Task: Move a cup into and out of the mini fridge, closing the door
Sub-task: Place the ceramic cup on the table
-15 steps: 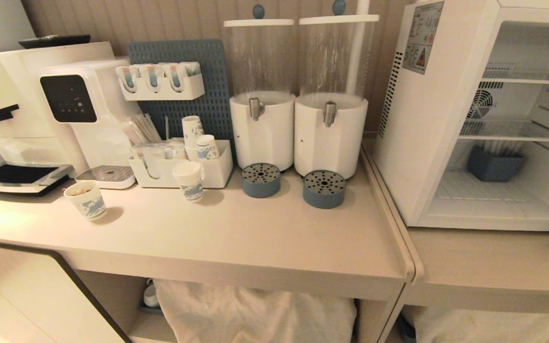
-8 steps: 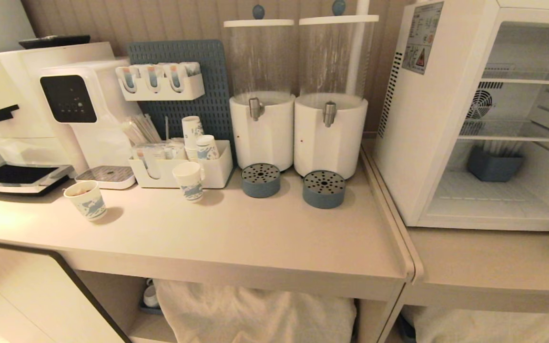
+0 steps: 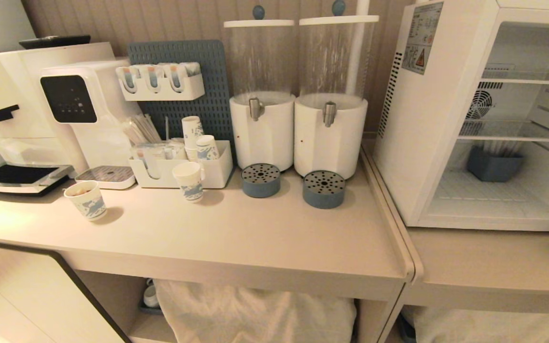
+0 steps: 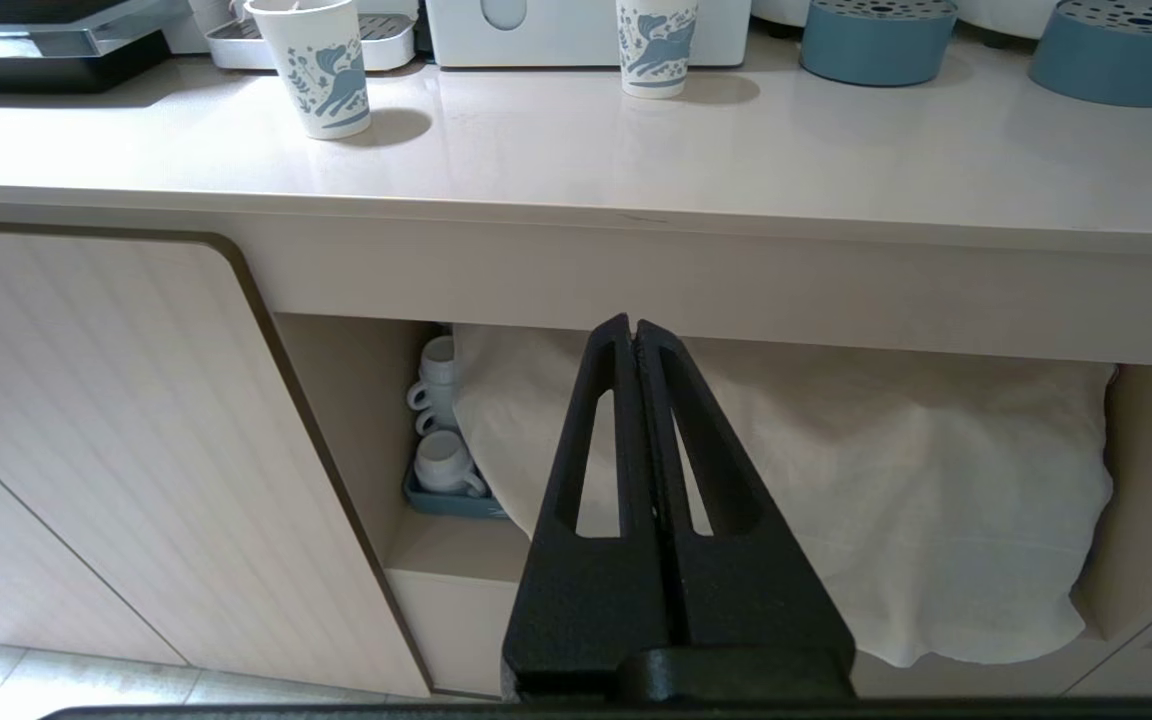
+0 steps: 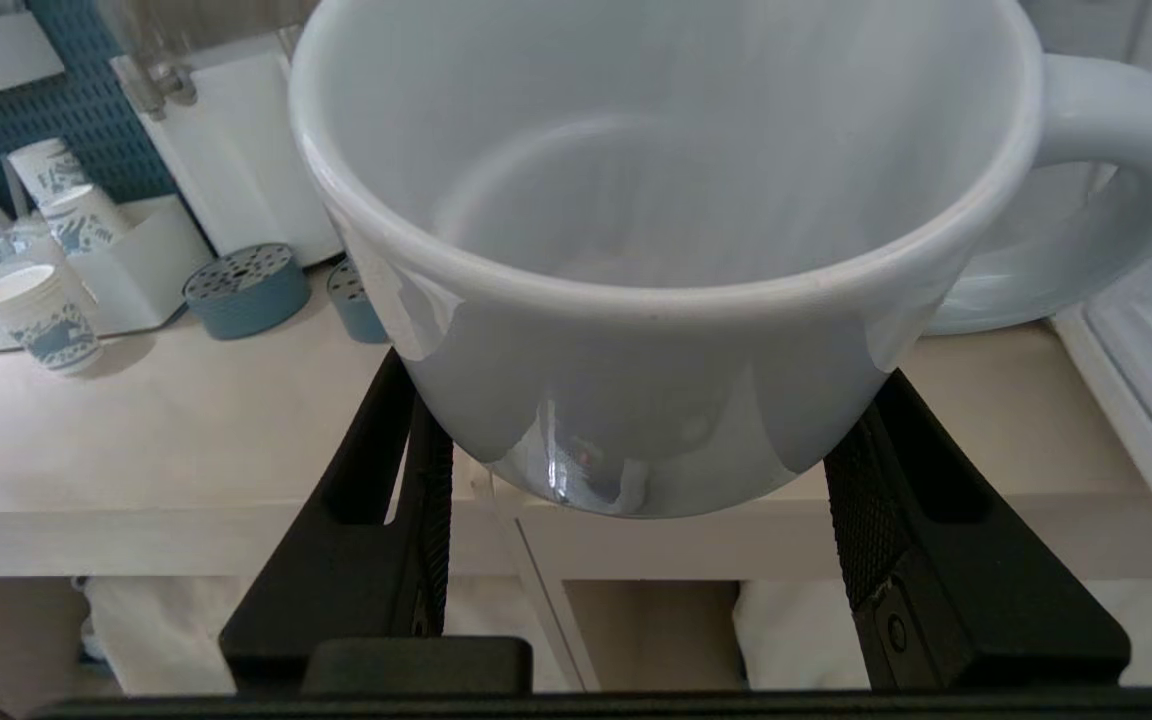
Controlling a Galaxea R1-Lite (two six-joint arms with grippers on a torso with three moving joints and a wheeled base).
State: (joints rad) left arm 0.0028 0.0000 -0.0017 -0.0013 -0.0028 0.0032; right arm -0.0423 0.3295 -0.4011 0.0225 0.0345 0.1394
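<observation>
My right gripper is shut on the cup, a plain white ceramic one. Its black fingers press on both sides of the cup's lower wall, and the handle sticks out to one side. The cup hangs in the air before the counter edge, outside the head view. The mini fridge stands at the right with its inside showing, wire shelves bare. The door is swung open; a strip of its white frame shows beside the cup. My left gripper is shut and empty, parked low in front of the counter.
A blue bin sits at the back of the fridge floor. Two drink dispensers with blue drip trays, printed paper cups and a drink machine stand on the counter. A white cloth fills the shelf below.
The white shape of my right arm with the cup, at the head view's lower right edge a second ago, has left that view. Nothing else has moved.
</observation>
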